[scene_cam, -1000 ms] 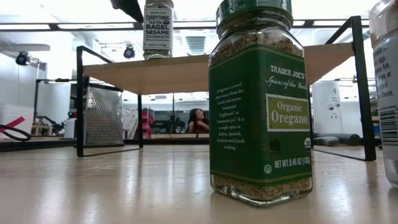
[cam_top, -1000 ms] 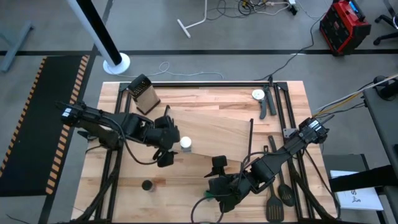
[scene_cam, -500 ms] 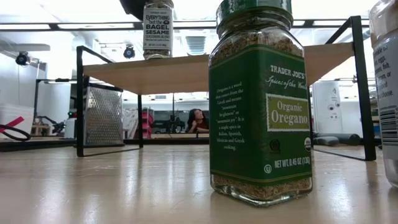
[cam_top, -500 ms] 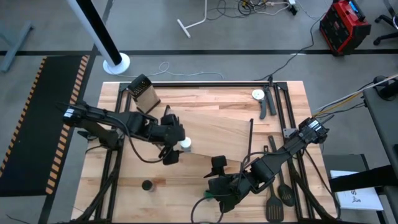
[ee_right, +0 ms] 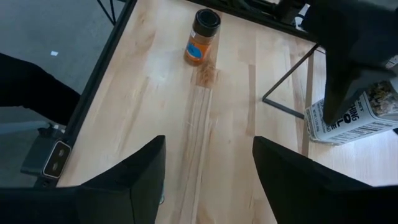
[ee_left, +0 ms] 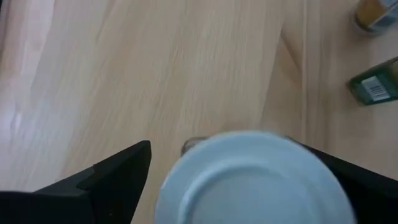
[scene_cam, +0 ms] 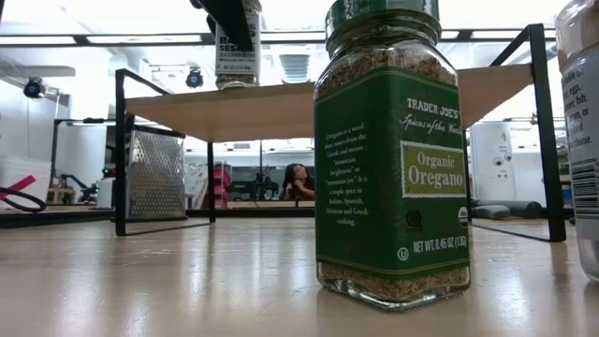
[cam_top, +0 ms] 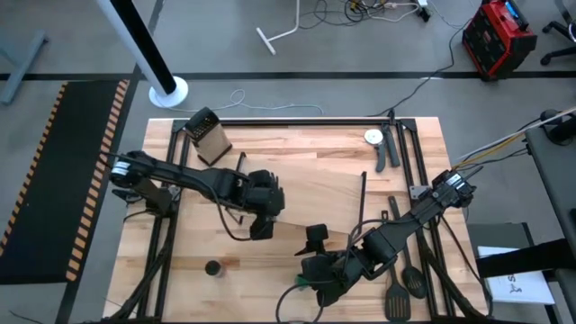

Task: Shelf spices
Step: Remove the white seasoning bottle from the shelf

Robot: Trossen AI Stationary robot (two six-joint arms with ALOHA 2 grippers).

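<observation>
Light wood filled the high view: the shelf (cam_top: 310,184) stood mid-table, and the left gripper (cam_top: 264,209) hung over its near edge, hiding the white-lidded jar beneath it. The right gripper (cam_top: 317,261) waited high near the table's front edge, with a green lid only partly showing beside it. A black-lidded jar (cam_top: 213,267) stood alone on open tabletop toward the front left. A box grater (cam_top: 209,137) sat at the far left corner, and a white dial-faced object (cam_top: 374,137) at the far right.

From the low view, the green jar (scene_cam: 391,150) read "Trader Joe's Organic Oregano", its lid cut off at the frame's top. On the shelf board stood the white-lidded jar (scene_cam: 239,47), labelled "Bagel Sesame", partly covered by a dark finger. Another jar (scene_cam: 580,131) was cropped at the right edge.

The left wrist view showed that jar's white lid (ee_left: 255,180) between widely spread fingers (ee_left: 99,183); whether they touched it I could not tell.

The right wrist view showed open fingers (ee_right: 140,180) over bare tabletop, with the black-lidded jar (ee_right: 203,37) of orange spice well ahead near the table edge.
</observation>
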